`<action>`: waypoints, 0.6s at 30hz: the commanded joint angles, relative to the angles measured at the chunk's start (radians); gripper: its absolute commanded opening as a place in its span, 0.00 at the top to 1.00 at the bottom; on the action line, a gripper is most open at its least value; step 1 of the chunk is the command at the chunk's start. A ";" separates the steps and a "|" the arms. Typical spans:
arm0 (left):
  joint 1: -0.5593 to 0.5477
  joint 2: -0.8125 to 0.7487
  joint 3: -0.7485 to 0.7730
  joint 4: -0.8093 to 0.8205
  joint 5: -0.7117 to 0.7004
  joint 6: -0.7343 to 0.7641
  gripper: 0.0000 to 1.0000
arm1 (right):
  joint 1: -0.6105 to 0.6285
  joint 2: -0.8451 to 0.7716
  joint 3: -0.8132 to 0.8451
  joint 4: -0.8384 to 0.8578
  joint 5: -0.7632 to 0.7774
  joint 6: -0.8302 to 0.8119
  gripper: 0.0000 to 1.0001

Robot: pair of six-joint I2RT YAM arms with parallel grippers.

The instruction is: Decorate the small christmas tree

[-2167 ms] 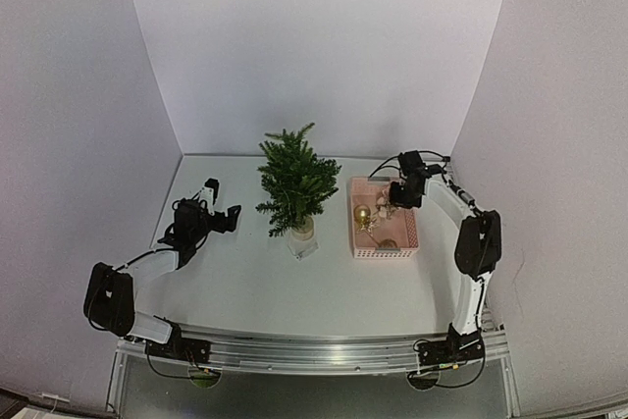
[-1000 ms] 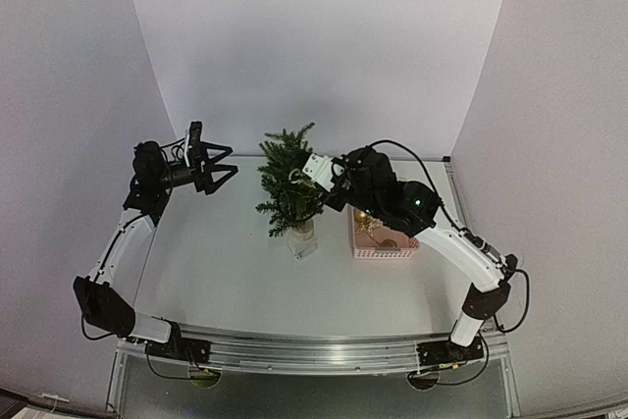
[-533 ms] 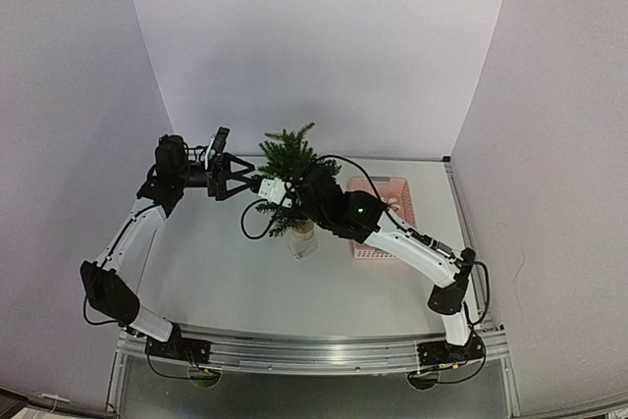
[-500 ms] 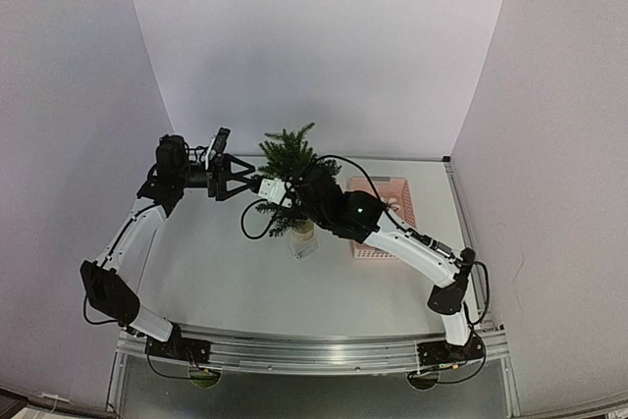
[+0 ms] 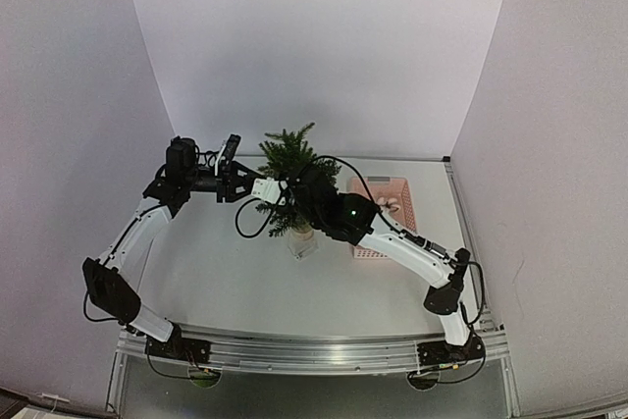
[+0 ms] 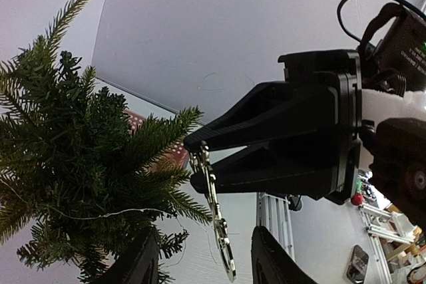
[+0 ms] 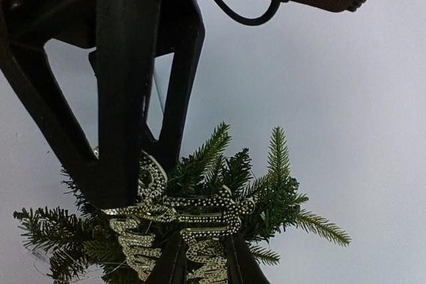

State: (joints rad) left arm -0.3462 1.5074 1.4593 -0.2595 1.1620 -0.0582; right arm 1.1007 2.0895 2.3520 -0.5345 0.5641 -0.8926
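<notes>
While the right tool (image 7: 203, 261) is pinched shut on a gold beaded wire ornament (image 7: 193, 214), the left tool (image 6: 203, 256) faces it with its two black fingers (image 6: 143, 257) spread wide. The ornament hangs close to that gap, though I cannot tell whether it is truly between them. Both meet in the air at the left flank of the small dark green artificial fir tree (image 5: 290, 169), which stands upright on its pale round base (image 5: 302, 235) mid-way across the white counter (image 5: 226, 272). This looks like a handover or a two-armed hanging; either way, the next move calls for the ornament to be settled onto a branch tip without dragging needles. The right arm (image 5: 392, 237) crosses the tree and hides part of the pink plastic basket (image 5: 391, 183) beside it, and a thin pale thread (image 6: 113, 215) among the branches could snag.
</notes>
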 commanded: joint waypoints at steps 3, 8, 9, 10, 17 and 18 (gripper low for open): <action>0.000 0.010 0.008 0.027 -0.009 0.003 0.77 | 0.006 0.015 0.034 0.083 0.011 -0.023 0.81; 0.000 0.014 0.013 0.025 -0.011 -0.003 0.96 | 0.006 0.012 0.020 0.093 0.016 -0.027 0.81; 0.000 0.014 0.013 0.025 -0.011 -0.004 0.99 | 0.006 0.009 0.016 0.095 0.018 -0.027 0.80; 0.001 0.014 0.013 0.026 -0.012 -0.006 1.00 | 0.006 0.007 0.012 0.098 0.019 -0.025 0.79; 0.007 0.005 -0.008 0.081 -0.028 -0.057 1.00 | 0.006 -0.020 -0.024 0.115 0.046 0.014 0.40; 0.009 0.001 -0.015 0.104 -0.028 -0.066 1.00 | 0.007 -0.029 -0.030 0.116 0.046 0.029 0.36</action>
State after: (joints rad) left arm -0.3458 1.5158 1.4575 -0.2468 1.1468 -0.0810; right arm 1.1005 2.0979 2.3424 -0.4593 0.5876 -0.9019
